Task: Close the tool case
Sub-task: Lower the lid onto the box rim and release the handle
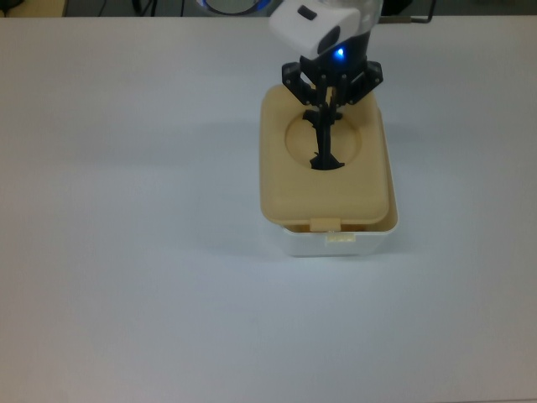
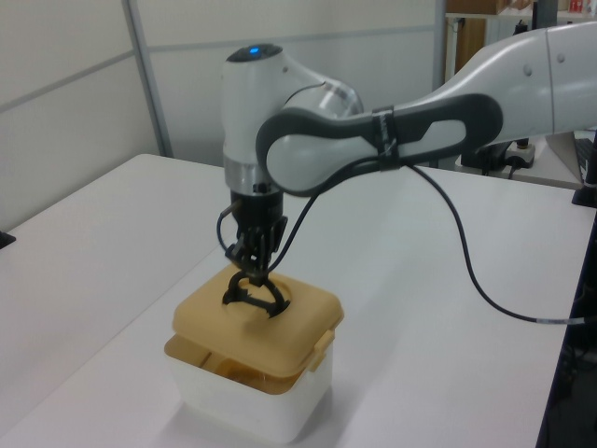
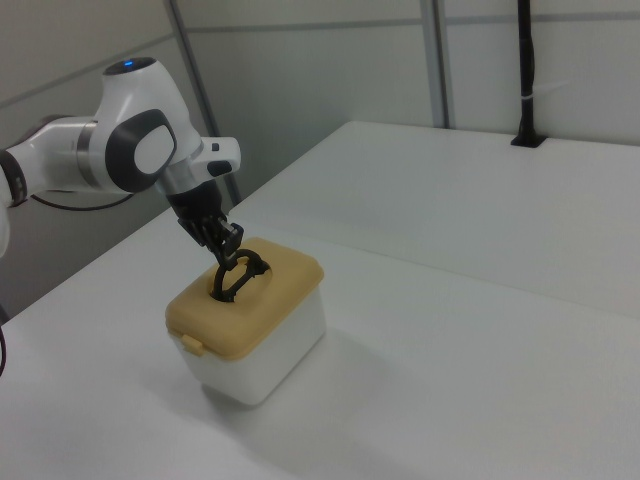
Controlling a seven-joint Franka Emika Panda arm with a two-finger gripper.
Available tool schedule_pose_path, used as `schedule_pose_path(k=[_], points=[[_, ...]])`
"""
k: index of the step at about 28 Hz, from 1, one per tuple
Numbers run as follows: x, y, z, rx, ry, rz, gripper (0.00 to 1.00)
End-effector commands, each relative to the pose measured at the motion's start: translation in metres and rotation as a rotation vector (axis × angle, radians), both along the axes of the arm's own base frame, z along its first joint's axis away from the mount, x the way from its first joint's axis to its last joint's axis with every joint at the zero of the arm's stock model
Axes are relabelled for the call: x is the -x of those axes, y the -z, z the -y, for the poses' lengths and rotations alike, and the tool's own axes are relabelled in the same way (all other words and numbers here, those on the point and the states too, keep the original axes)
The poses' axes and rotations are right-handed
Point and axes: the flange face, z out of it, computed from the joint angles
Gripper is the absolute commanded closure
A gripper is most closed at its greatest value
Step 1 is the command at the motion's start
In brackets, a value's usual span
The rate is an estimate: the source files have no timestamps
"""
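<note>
The white box point(image 1: 336, 245) of the tool case stood on the white tabletop point(image 1: 126, 252), right of centre in the top view, its long axis running up and down the top view. The tan lid point(image 1: 323, 180) lay over it along the same axis, its latch tab point(image 1: 325, 224) pointing toward the top view's bottom edge — just above the box's own tab. The lid was not seated square: in the left view its near edge point(image 2: 233, 369) hung over the box rim with a gap showing beneath, and in the top view it sat slightly toward the top view's left, leaving the box's right rim exposed. The gripper point(image 1: 329, 113) reached down over the round recess point(image 1: 323, 141), its fingers pinched together on the lid's black handle point(image 2: 254, 291), which stood upright. In the right view the handle point(image 3: 238, 275) rose from the lid top under the arm's wrist.
</note>
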Motion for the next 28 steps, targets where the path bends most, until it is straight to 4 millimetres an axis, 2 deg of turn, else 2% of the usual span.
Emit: schedule_pose_path(k=[1,5,7,11,18,19,20,21,22,23,28], points=[[-0.003,0.007,-0.004,0.004,0.014,0.016,1.00],[-0.004,0.009,-0.005,0.007,0.012,0.014,1.00],[-0.007,0.017,-0.006,0.012,0.013,0.004,1.00],[-0.005,0.022,-0.018,0.012,-0.006,0.001,1.00],[-0.005,0.029,-0.023,0.014,-0.013,-0.009,0.98],[-0.005,0.031,-0.025,0.017,-0.016,-0.012,0.91],[-0.005,0.032,-0.026,0.017,-0.018,-0.013,0.77],[-0.005,0.032,-0.028,0.017,-0.019,-0.013,0.24],[-0.005,0.032,-0.028,0.017,-0.018,-0.013,0.03],[-0.005,0.032,-0.027,0.018,-0.015,-0.013,0.00],[-0.006,0.032,-0.024,0.049,-0.022,-0.002,0.00]])
